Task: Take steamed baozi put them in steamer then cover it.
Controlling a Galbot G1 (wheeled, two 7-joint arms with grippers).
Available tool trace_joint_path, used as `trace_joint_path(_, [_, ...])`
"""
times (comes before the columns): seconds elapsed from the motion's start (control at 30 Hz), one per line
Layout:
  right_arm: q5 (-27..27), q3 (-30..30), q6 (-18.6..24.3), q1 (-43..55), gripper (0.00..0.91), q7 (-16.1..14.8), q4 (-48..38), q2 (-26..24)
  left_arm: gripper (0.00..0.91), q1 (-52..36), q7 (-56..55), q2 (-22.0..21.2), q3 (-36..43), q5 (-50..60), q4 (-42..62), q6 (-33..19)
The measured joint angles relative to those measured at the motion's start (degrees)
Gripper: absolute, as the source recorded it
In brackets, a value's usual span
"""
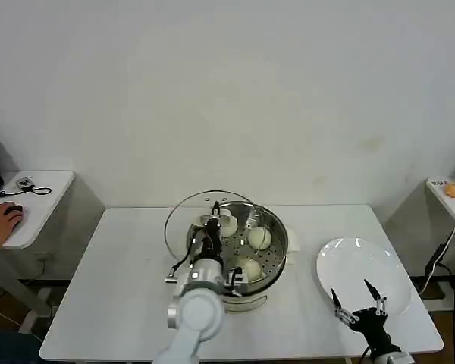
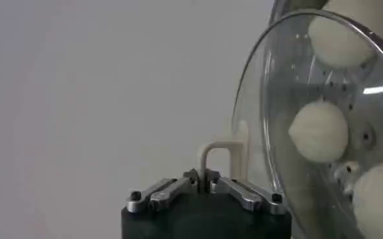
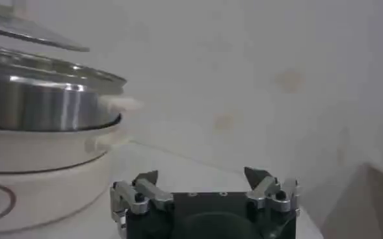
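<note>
- Holding the cover (image 1: 209,220) by its cream-white handle (image 2: 218,158), the left gripper (image 1: 212,227) keeps the glass disc above the steamer (image 1: 277,262), offset toward the robot's left, so part of the basket is open.
- The fingers are closed on that handle; the left wrist view shows the lid standing tilted, with buns visible through the glass.
- Three steamed baozi (image 1: 259,238) can be counted in the perforated basket; whether a fourth lies hidden behind the gripper cannot be told.
- The plate (image 1: 347,262) beside the steamer holds nothing, which suggests loading is finished and only covering remains.
- The right gripper (image 1: 358,307) is parked near the plate's front edge, fingers spread apart and gripping nothing.
</note>
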Motion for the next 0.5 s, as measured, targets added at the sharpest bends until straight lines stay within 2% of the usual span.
trace_joint_path(0.5, [-1.0,-0.5,0.4,-0.2,0.907,-0.1,-0.8,0.5,0.000,-0.4,-0.6,-1.9,3.6,1.6,2.7,-0.2])
